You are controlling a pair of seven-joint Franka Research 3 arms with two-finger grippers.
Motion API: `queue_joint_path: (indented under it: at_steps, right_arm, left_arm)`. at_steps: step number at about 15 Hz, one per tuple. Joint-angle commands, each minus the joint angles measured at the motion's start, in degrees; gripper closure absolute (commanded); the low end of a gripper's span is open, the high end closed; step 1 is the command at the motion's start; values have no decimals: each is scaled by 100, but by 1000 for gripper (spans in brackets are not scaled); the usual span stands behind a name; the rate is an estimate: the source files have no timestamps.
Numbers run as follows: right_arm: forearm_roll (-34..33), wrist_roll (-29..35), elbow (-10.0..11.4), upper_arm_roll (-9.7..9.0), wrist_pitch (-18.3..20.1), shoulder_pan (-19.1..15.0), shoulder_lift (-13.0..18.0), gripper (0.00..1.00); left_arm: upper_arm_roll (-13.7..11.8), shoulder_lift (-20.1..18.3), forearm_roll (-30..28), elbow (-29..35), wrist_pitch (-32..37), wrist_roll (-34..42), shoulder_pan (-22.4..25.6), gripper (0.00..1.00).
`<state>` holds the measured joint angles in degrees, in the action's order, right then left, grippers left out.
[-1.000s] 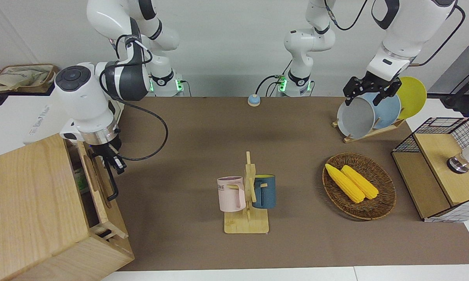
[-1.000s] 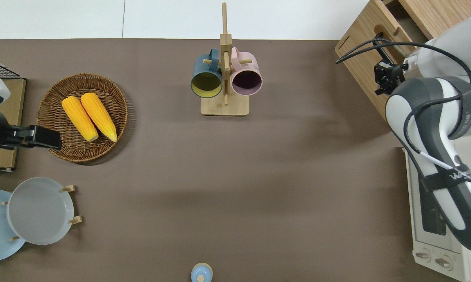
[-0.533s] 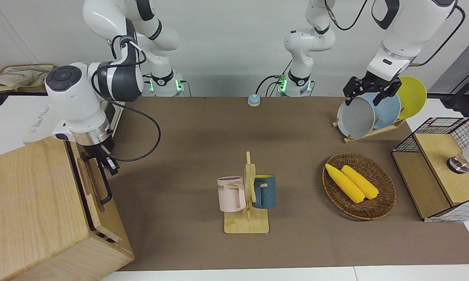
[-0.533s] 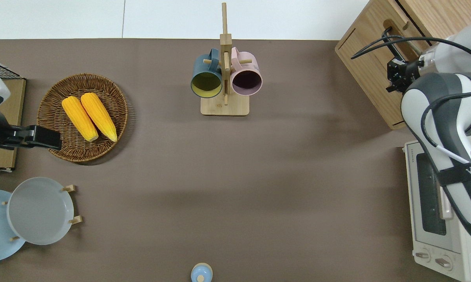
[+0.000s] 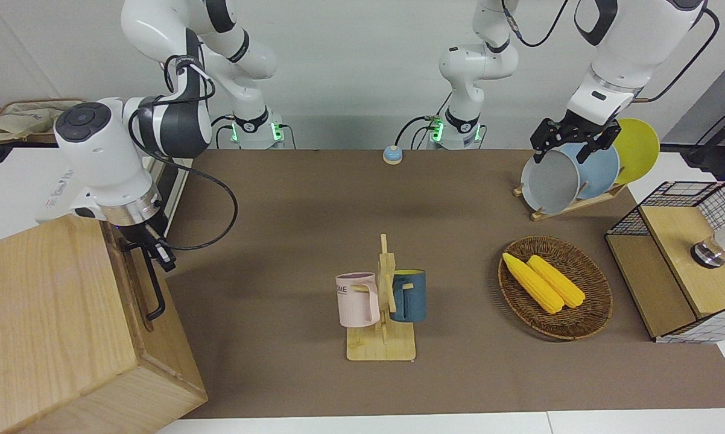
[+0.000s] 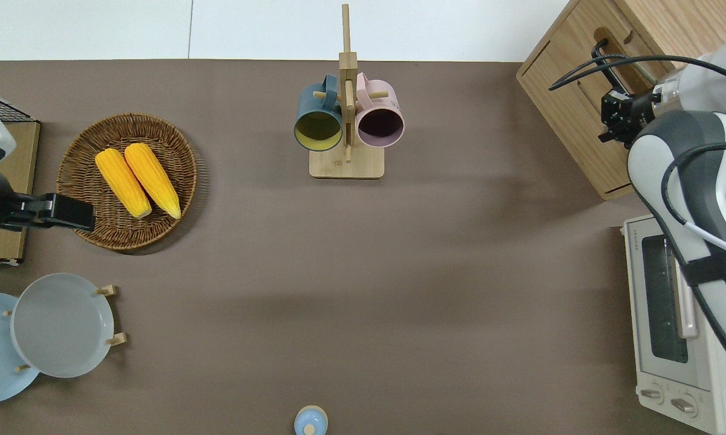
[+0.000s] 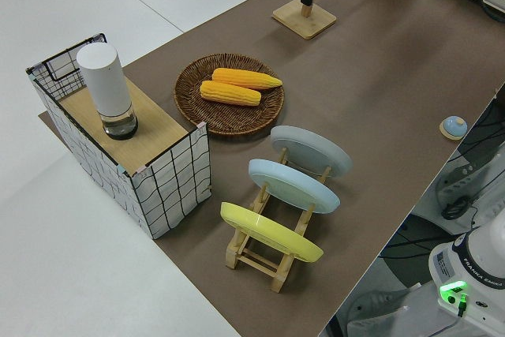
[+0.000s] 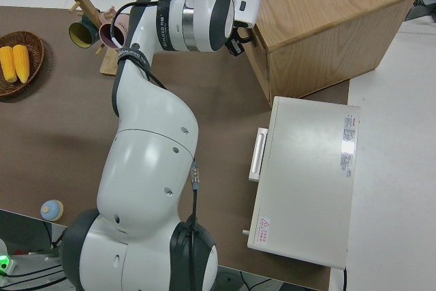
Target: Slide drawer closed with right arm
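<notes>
One second ago we see the drawer (image 5: pixel 134 278) open with a gap, and now it sits flush in the box (image 5: pixel 49 325) while our right gripper (image 5: pixel 148 246) presses at the handle (image 5: pixel 153 283), fingers hidden, so closing seems done.

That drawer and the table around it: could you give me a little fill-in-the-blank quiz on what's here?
1. The drawer sits pushed ___ the wooden box.
2. The right pincer is at the drawer's black ___.
3. The wicker basket holds two ears of ___.
4. The mug rack carries a blue mug and a ___ one.

Missing: into; handle; corn; pink
</notes>
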<state>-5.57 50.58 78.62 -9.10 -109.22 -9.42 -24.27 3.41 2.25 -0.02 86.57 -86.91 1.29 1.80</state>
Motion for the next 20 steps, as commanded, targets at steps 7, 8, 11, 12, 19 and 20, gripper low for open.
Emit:
queue_joint_path:
  at_steps: [7, 8, 11, 12, 19, 20]
  right_arm:
    - [-5, -444, -145, -119, 629, 396, 27, 1000]
    - [4, -452, -145, -110, 682, 502, 115, 1000]
    - [12, -750, -136, -58, 1121, 985, 265, 1000]
    - [30, -856, -136, -49, 1157, 1091, 343, 1000]
    - [74, -1873, -101, 337, 1438, 1846, 835, 1000]
    - [74, -2198, -92, 434, 1543, 1943, 906, 1000]
  left_arm:
    - [37, 65, 98, -149, 113, 55, 22, 7]
    - [37, 65, 98, -149, 113, 55, 22, 7]
    - [37, 65, 98, -149, 113, 55, 22, 7]
    - [37, 65, 98, -149, 113, 55, 22, 7]
    - [37, 65, 98, -149, 113, 55, 22, 7]
    - [37, 65, 98, -149, 113, 55, 22, 7]
